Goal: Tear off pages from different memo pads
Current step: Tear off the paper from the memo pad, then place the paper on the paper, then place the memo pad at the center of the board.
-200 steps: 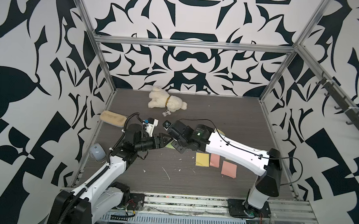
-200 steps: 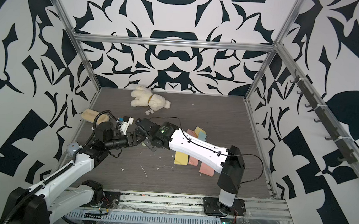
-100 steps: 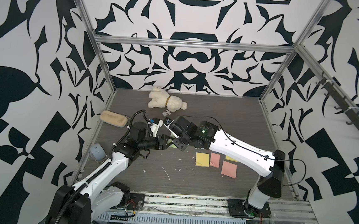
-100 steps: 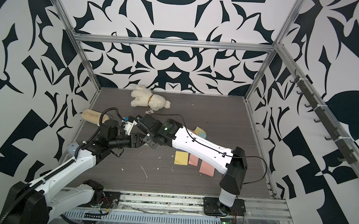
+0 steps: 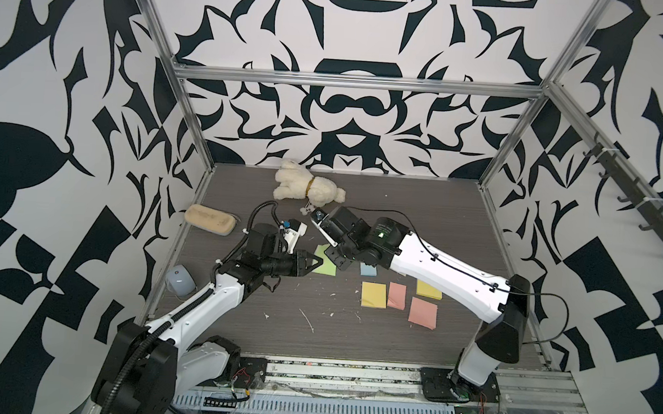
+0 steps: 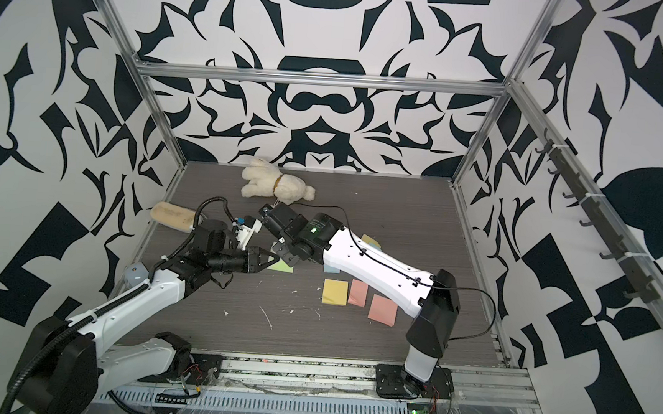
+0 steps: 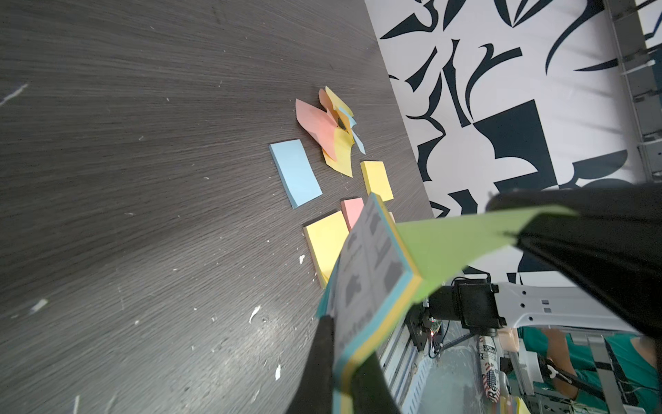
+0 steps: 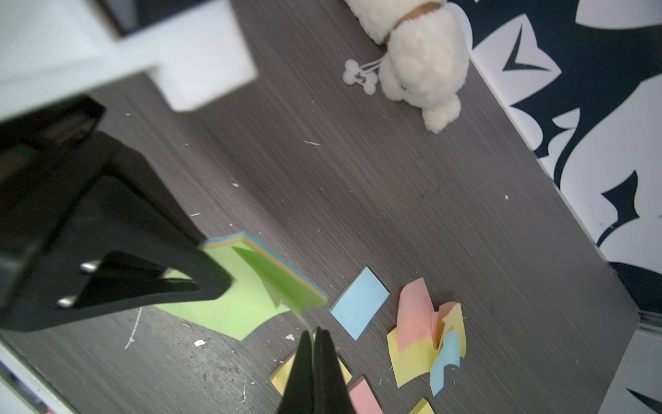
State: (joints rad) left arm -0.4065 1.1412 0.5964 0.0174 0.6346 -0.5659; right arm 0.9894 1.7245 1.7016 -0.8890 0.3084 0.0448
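Tan and oblong, a block [image 5: 209, 218] lies on the dark bench [image 5: 273, 332] well out to the left of the left hand [image 5: 319, 263]; that hand is clenched on a memo pad [image 7: 369, 261], its fingers [image 7: 322, 358] gripping the layered blue-and-yellow edge, with the pad tilted off the bench and its grey printed back showing in the left wrist view; just right of it the right hand [image 8: 312, 331] is clenched on a green page [image 7: 465, 236], which stretches from the pad's edge to that hand's grip; a white plush dog [image 5: 307, 184] lies beyond both hands, well apart; right of the right hand, under its arm, a blue pad [image 5: 368, 269] lies near, then a yellow pad [image 5: 374, 295], a pink pad [image 5: 397, 295], a second yellow pad [image 5: 429, 288] and a second pink pad [image 5: 422, 312], flat on the bench; loose pages [image 7: 333, 132], pink, yellow and blue, curl in a heap beyond the blue pad.
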